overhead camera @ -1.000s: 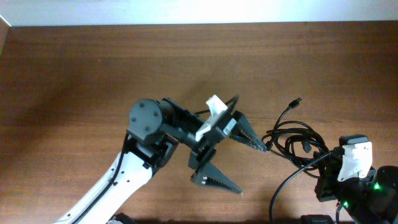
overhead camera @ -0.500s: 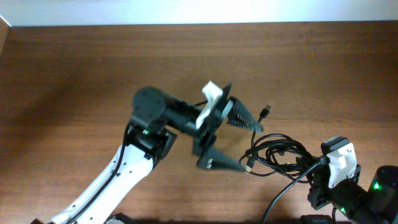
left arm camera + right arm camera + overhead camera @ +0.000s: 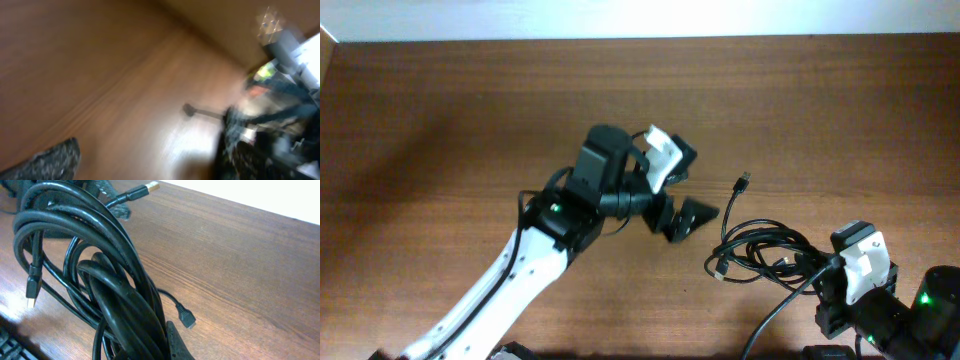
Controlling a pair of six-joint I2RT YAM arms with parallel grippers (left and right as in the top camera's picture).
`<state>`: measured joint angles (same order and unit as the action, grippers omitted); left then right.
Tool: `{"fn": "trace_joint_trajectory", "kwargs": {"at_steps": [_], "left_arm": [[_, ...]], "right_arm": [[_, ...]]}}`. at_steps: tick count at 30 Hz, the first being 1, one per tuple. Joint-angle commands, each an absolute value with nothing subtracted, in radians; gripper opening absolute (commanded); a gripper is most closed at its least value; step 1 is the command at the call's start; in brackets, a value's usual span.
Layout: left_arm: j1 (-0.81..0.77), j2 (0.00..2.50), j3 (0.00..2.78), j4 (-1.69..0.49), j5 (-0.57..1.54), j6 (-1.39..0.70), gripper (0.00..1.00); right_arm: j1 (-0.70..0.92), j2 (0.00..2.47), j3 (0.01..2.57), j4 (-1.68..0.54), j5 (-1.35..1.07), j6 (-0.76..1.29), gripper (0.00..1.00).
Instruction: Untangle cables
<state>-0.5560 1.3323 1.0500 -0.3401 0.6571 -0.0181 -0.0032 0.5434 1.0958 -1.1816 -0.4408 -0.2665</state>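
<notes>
No legible text, labels, numbers or signs anywhere.

The left gripper (image 3: 688, 190) backs off; the cables (image 3: 760, 250) shift.
It turns toward the worktop's (image 3: 440, 110) far edge, away from the bundle, which slides slightly toward the left edge, loose plug (image 3: 744, 181) along with it.
</notes>
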Motion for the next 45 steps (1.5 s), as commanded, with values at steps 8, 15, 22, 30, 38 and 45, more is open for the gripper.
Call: {"fn": "trace_joint_trajectory", "kwargs": {"at_steps": [8,15,22,30,38,45], "left_arm": [[-0.575,1.076,1.167,-0.555,0.449,0.390,0.99],[-0.575,1.004,1.167,-0.585,0.483,0.425,0.99],[-0.577,1.047,1.167,-0.562,0.619,0.415,0.99],[-0.577,1.073,1.167,-0.479,0.823,0.363,0.99],[-0.577,1.091,1.167,-0.479,0.842,0.165,0.99],[-0.645,1.136,1.167,-0.464,0.790,0.011,0.99]], "right_arm": [[-0.007,0.659,1.098,-1.228,-0.592,-0.389,0.04],[-0.006,0.685,1.098,-1.224,-0.643,-0.435,0.04],[-0.006,0.685,1.098,-1.213,-0.709,-0.438,0.04],[-0.007,0.685,1.098,-1.214,-0.707,-0.437,0.04],[-0.007,0.686,1.098,-1.191,-0.707,-0.437,0.04],[-0.007,0.687,1.098,-1.130,-0.582,-0.441,0.04]]}}
